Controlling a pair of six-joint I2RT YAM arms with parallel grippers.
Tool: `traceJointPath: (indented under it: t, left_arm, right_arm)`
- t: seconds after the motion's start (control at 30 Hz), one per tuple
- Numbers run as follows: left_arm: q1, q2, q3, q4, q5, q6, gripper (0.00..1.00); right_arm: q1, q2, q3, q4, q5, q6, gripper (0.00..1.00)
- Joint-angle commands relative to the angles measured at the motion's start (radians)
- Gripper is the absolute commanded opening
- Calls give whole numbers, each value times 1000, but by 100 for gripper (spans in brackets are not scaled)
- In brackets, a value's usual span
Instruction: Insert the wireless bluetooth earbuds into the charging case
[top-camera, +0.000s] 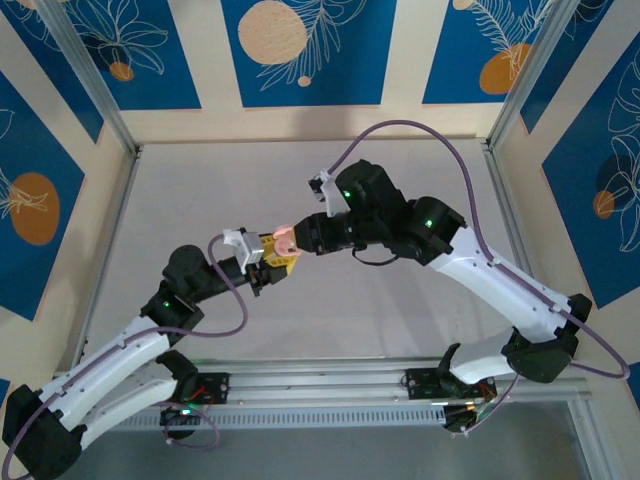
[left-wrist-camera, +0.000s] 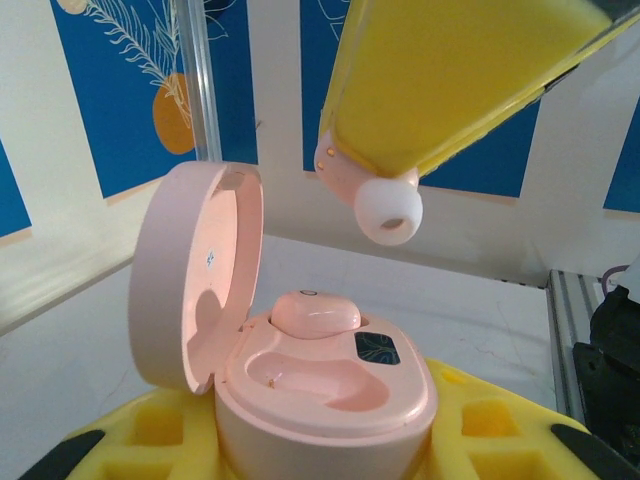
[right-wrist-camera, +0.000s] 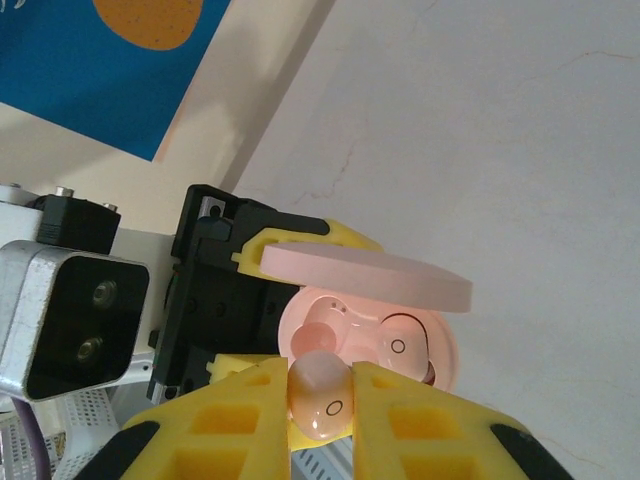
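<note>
Left wrist view: I log the charging case, lower centre, lid open, clamped in left gripper; pink earbud, upper centre, pinched by right gripper, tip pointing down toward vacant socket below-left.

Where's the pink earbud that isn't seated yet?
Pinched in the right tool, the pink earbud hangs at upper centre of the left wrist view, just above the open pink case that the left tool holds.
</note>
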Motion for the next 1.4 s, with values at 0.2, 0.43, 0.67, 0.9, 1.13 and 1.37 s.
traceJointPath:
  t: [0.2,0.43,0.67,0.9,1.13,1.37]
  left_arm:
    - [-14,-4,16,11,-14,2,24]
    - [-15,-9,16,10,-14,0,25]
    - [-17,-12,16,10,-19,0,24]
    - [-20,-12,15,14,-21,-4,25]
    - [-19,-9,16,14,-22,-5,25]
    - [-21,-9,21,16,-20,-6,25]
  right_arm:
    - [26,50,60,-39,16,-23,20]
    - [36,77,83,-55,38,-25,20]
    - [49,115,123,-87,44,-37,21]
    - [67,137,158,-142,96,-48,21]
    - [74,146,176,-169,131,-51,21]
    - [85,175,206,-197,143,-60,21]
